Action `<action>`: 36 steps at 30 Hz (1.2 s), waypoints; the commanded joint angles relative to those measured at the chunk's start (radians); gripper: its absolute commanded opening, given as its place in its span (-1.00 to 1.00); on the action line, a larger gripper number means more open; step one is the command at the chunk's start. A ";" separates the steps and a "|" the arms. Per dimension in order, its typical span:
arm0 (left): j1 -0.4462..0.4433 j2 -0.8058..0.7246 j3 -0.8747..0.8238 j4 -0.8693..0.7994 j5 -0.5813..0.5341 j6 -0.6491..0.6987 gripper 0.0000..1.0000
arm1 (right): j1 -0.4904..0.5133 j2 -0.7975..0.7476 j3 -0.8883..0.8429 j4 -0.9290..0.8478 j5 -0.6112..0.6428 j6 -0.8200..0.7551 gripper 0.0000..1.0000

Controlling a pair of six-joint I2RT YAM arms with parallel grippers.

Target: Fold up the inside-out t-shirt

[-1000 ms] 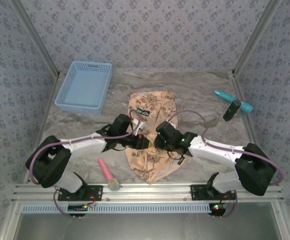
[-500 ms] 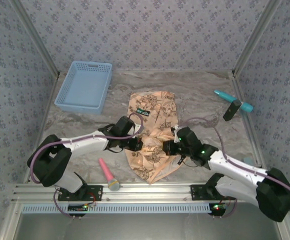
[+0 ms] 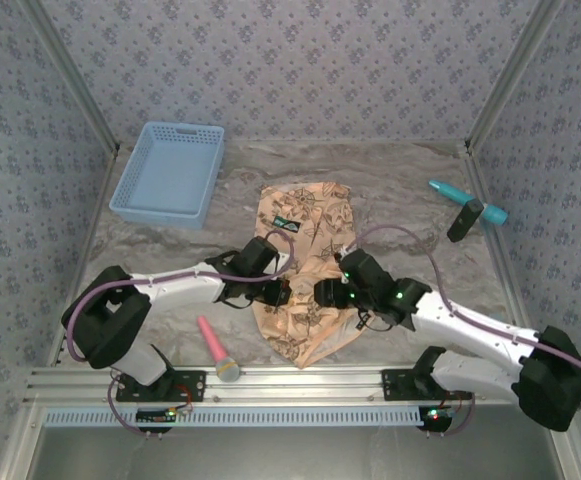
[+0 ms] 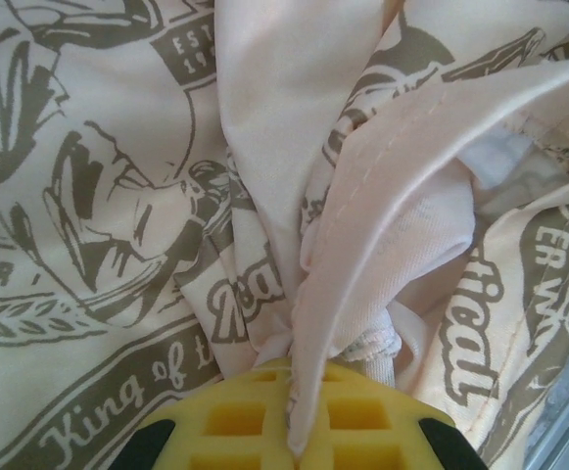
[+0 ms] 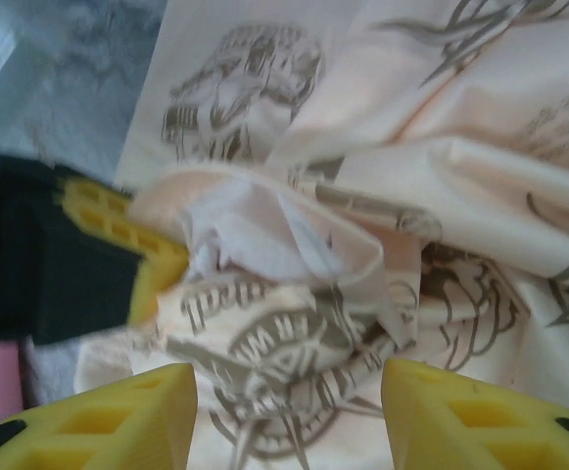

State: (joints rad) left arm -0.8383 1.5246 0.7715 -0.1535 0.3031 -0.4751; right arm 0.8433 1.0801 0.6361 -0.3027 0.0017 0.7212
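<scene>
- The inside-out t-shirt (image 3: 308,215) is lying lengthwise at the centre of the surface (image 3: 410,175). Its near end is lying close to the front rail and its collar label is pointing to the far side. The step in hand appears to be gathering and straightening its crumpled mid-section.
- The pink tool (image 3: 213,347) is lying near the left of the near hem. Any sweep of cloth should be steering clear of it.
- The left hand (image 4: 292,423) is pinching a stitched, bunched fold of the cloth between fully closed pads. This pinch should be staying firm and low, so that the layers beneath are not being dragged along.
- The right hand (image 5: 289,416) is standing part-way open. Its fingers (image 5: 137,416) are straddling a crumpled knot of cloth and gripping nothing. Before closing, it should be settling on a single edge rather than on the whole knot.
- The two hands are working just beside each other. An even pull apart is likely to flatten the crumple, while a one-sided pull risks twisting the garment.
- The left arm is reaching from its base at the near left. Its forearm is running rightwards, low over the surface, and its wrist is ending at the shirt's left edge.
- The right arm is mirroring this from the near right, with its elbow out and its wrist over the shirt's right half.
- The blue basket (image 3: 130,170) is sitting at the far left, well apart from the garment.
</scene>
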 commanded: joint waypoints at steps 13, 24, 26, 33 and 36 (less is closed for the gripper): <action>-0.015 -0.099 0.019 0.010 -0.005 -0.037 -0.86 | 0.031 0.285 0.177 -0.152 0.263 0.139 -0.76; 0.010 -0.137 0.089 -0.107 -0.116 0.036 -0.51 | 0.035 0.071 0.156 -0.176 0.160 0.023 -1.00; 0.018 -0.103 0.099 -0.105 -0.059 0.027 -0.50 | 0.011 0.070 0.144 -0.187 0.154 0.047 -0.44; 0.021 -0.049 0.115 -0.156 -0.048 0.036 -0.23 | -0.059 0.214 0.150 -0.139 0.001 0.074 -0.03; 0.029 -0.035 0.118 -0.166 -0.064 0.045 -0.23 | -0.071 0.275 0.171 -0.130 -0.021 0.071 -0.06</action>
State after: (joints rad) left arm -0.8181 1.4784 0.8570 -0.2852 0.2386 -0.4526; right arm 0.7815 1.3182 0.7864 -0.4377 0.0368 0.7792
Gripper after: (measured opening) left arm 0.389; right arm 0.473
